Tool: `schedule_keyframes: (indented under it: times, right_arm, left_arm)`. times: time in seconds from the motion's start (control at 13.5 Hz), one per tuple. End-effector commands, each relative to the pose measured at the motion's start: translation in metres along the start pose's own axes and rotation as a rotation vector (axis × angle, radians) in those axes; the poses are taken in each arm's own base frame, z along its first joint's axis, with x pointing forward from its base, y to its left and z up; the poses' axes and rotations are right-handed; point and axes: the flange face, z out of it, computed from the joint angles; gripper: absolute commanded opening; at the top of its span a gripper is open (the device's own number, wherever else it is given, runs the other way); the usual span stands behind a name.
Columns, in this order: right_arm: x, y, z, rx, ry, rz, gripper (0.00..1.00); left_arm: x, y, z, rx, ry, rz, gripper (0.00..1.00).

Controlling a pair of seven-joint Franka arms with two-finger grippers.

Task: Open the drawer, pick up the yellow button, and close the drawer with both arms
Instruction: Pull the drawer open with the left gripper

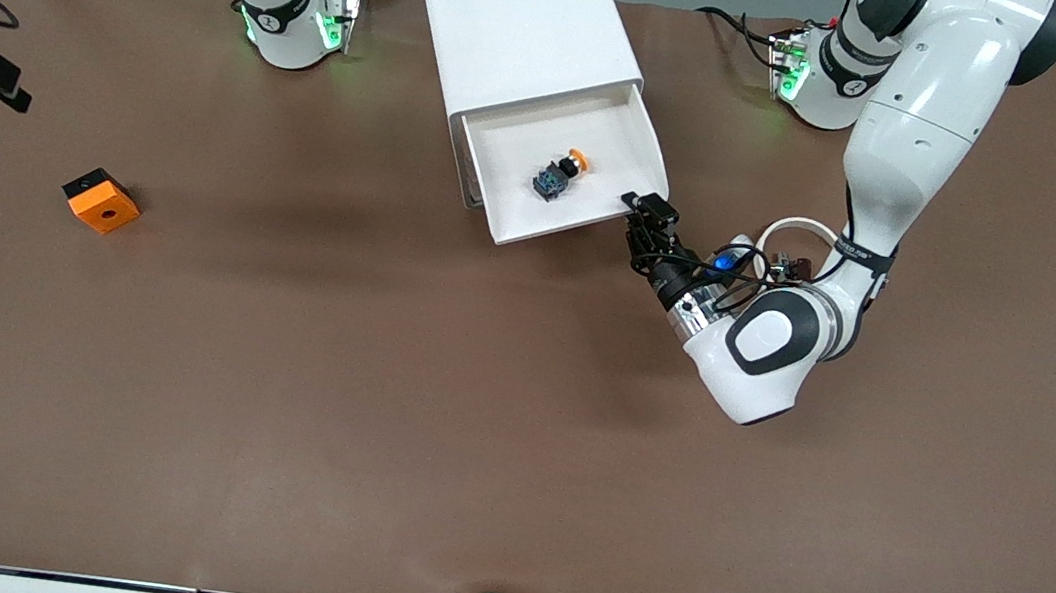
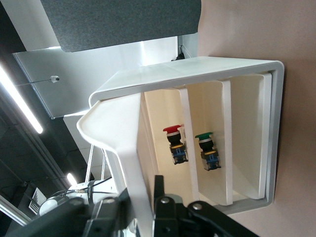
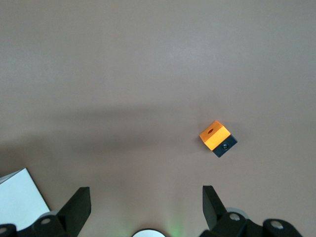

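The button (image 1: pixel 563 172) lies on its side on the floor of the pulled-out top drawer (image 1: pixel 597 224), roughly in the middle of the tray, its long axis slanting from the yellow-orange cap toward the cabinet (image 1: pixel 521 24) down to the blue base nearer the front camera, with the black body between. From the left gripper (image 1: pixel 646 218), which sits at the drawer's front corner on the left arm's end, the button lies a short way inward across the tray. In the left wrist view the drawer's cream front lip runs between the black fingers (image 2: pixel 159 197), which stand close together about it; whether they are gripping that lip or just letting go cannot be told. That same view looks into the lower drawers, where a red-capped button (image 2: pixel 174 143) and a green-capped button (image 2: pixel 206 147) rest in separate trays. The left arm is plainly the nearer one and appears better placed to reach in. The right gripper (image 3: pixel 146 210) hangs with its jaws wide apart and empty high over bare table, moving, with an orange block (image 1: pixel 101 201) below on the brown table (image 1: pixel 508 455) toward the right arm's end, well apart from the cabinet.
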Motion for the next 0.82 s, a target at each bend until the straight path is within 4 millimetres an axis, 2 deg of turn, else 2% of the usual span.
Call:
schedule_keyframes:
  times: [0.0,0.07,0.15,0.3,0.37,0.45,0.52,0.59,0.74]
  right_arm:
    - [0.034,0.011,0.032,-0.011,-0.049,0.003,1.00]
    - [0.041,0.018,0.040,-0.012,-0.063,0.015,1.00]
    - [0.047,0.020,0.047,-0.014,-0.073,0.018,1.00]
    - [0.053,0.031,0.051,-0.015,-0.058,0.035,1.00]
    - [0.053,0.028,0.050,-0.019,-0.055,0.044,1.00]
    - [0.052,0.023,0.048,-0.025,-0.056,0.057,1.00]
    - [0.051,0.015,0.049,-0.025,-0.067,0.125,1.00]
    - [0.050,-0.003,0.048,-0.018,-0.080,0.205,1.00]
    - [0.039,-0.050,0.033,-0.005,-0.075,0.272,1.00]
  left_arm:
    - [0.000,-0.006,-0.008,-0.006,-0.010,0.022,0.69]
    - [-0.001,-0.006,-0.009,-0.016,-0.010,0.021,0.87]
    - [-0.001,-0.008,-0.011,-0.028,-0.011,0.025,1.00]
    - [-0.005,-0.013,-0.018,-0.062,-0.015,0.058,1.00]
    - [-0.005,-0.018,-0.025,-0.104,0.004,0.116,1.00]
    - [-0.010,-0.032,-0.031,-0.161,0.065,0.205,1.00]
    - [-0.010,-0.037,-0.038,-0.193,0.096,0.276,1.00]
    - [-0.008,-0.039,-0.041,-0.206,0.125,0.355,1.00]
    - [-0.008,-0.061,-0.051,-0.255,0.202,0.552,1.00]
